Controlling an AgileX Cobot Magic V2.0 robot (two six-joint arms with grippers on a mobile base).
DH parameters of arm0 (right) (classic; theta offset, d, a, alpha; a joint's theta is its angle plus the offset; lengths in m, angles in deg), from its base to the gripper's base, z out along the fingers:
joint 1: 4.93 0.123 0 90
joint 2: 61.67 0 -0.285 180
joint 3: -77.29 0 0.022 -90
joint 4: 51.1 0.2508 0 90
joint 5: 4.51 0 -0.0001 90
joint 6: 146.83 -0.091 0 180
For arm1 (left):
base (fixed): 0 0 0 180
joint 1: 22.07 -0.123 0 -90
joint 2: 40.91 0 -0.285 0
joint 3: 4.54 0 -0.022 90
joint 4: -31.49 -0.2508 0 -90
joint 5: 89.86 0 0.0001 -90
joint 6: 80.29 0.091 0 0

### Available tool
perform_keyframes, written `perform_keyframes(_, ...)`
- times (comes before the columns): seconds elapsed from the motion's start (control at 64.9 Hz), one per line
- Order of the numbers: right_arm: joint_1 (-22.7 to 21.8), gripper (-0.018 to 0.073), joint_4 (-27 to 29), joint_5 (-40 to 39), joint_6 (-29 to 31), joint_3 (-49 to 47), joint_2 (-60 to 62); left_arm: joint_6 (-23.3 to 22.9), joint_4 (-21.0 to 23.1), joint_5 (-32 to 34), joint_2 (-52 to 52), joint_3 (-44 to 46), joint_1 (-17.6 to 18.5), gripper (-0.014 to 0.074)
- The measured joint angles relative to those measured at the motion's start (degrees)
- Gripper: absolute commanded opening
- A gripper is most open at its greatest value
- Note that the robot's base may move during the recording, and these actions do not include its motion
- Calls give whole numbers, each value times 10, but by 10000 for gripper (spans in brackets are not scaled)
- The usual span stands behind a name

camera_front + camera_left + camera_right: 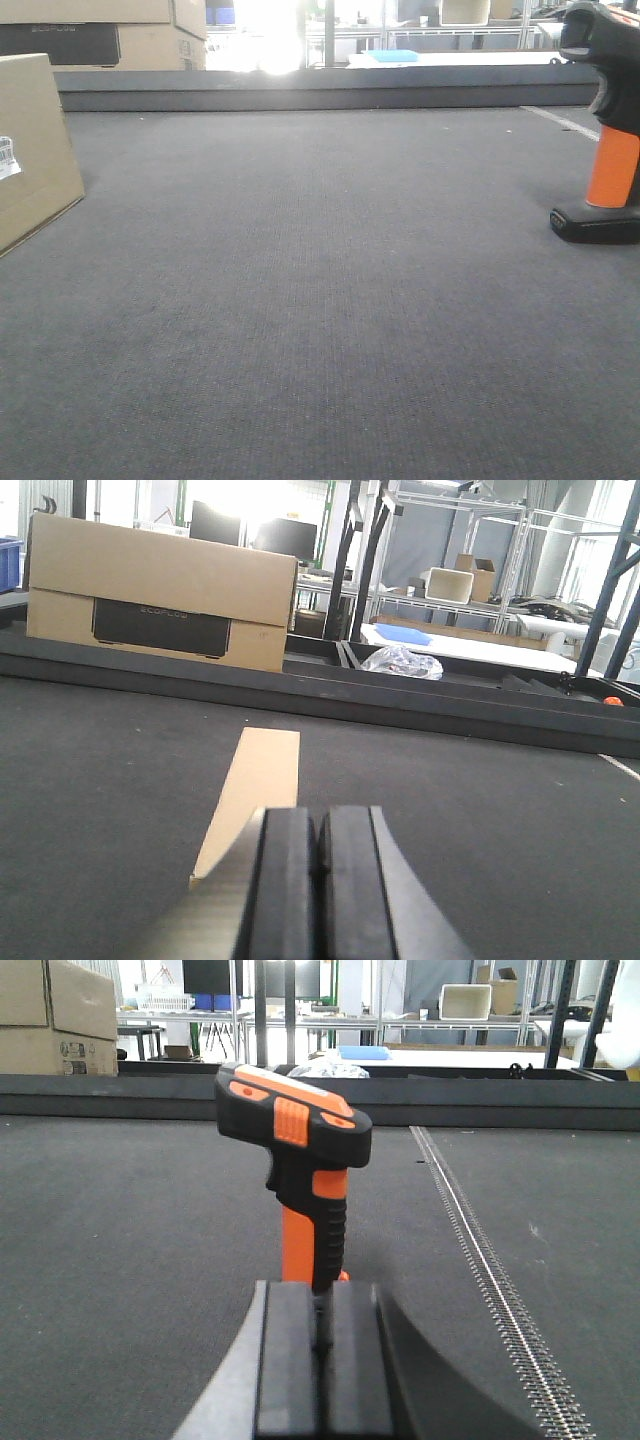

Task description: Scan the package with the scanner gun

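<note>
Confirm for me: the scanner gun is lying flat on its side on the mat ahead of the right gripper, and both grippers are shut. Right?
Not quite. The scanner gun stands upright on its base, as the right wrist view shows. The right gripper and the left gripper are indeed shut.

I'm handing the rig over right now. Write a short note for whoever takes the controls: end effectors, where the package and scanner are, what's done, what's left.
Left end effector: shut, empty, raised over the mat, package just ahead.
Right end effector: shut, empty, directly behind the scanner gun.
Scanner gun stands upright on its base at the mat's right side; package sits at the left edge, white label showing.
Done: nothing grasped.
Left: open, grip both, scan the label.
</note>
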Motion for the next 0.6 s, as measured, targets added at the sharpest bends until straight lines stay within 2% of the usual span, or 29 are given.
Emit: perform_keyframes(0.601, 0, -162, 0, 2, 0, 0, 0, 0, 0, 0, 0, 0, 0, -111)
